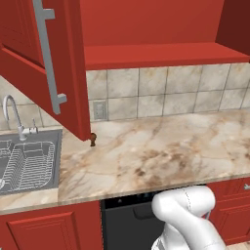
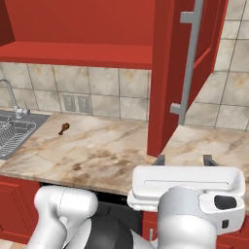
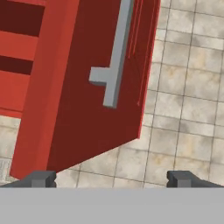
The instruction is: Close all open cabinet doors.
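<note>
**Gripper wide open below right door, holding nothing**

Gripper sits closest to you in the right base view, low in front of the counter. Both fingertips are spread far apart with nothing between them. You see the same wide gap in the hand view.

Right door hangs open, swung out from the cabinet over the counter. Its bottom edge is just above and ahead of the fingers. You can't tell whether anything touches it. Its bar handle runs vertically, lower end above the gripper.

Left door is also open, angled out over the sink edge, with its handle facing you.

Open shelf shows between the two doors. Small brown object stands on the counter near the sink, well apart from the gripper.
</note>
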Controlling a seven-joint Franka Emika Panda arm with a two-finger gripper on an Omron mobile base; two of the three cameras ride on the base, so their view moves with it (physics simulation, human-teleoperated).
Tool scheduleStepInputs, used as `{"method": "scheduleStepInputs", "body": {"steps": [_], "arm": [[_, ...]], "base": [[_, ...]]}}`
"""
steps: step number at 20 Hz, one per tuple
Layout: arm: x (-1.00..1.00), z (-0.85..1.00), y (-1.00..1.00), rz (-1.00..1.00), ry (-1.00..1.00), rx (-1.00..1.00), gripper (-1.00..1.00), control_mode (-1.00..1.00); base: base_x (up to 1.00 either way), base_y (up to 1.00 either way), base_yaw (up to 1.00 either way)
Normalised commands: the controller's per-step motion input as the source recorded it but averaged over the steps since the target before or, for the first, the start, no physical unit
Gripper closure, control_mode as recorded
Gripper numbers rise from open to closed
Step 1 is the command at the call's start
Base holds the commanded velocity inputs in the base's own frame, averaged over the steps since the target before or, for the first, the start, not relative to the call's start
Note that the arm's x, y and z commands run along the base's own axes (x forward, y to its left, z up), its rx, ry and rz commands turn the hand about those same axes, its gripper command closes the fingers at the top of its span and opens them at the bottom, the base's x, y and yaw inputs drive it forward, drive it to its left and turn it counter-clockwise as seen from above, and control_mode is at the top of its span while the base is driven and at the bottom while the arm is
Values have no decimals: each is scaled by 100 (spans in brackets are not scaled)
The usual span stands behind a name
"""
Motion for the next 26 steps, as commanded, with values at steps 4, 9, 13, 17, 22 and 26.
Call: {"method": "scheduleStepInputs", "body": {"steps": [4, 9, 13, 17, 22, 26], "arm": [[37, 0, -25, 19, 0, 1, -100, -100], [40, 0, -9, 23, 0, 1, -100, -100], [31, 0, -7, 25, 0, 0, -100, -100], [33, 0, -7, 28, 0, 0, -100, -100], [44, 0, -1, 27, 0, 0, -100, -100], [78, 1, 20, 21, 0, 0, -100, -100]], "base": [[0, 0, 0], [0, 0, 0], [0, 0, 0], [0, 0, 0], [0, 0, 0], [0, 0, 0]]}}
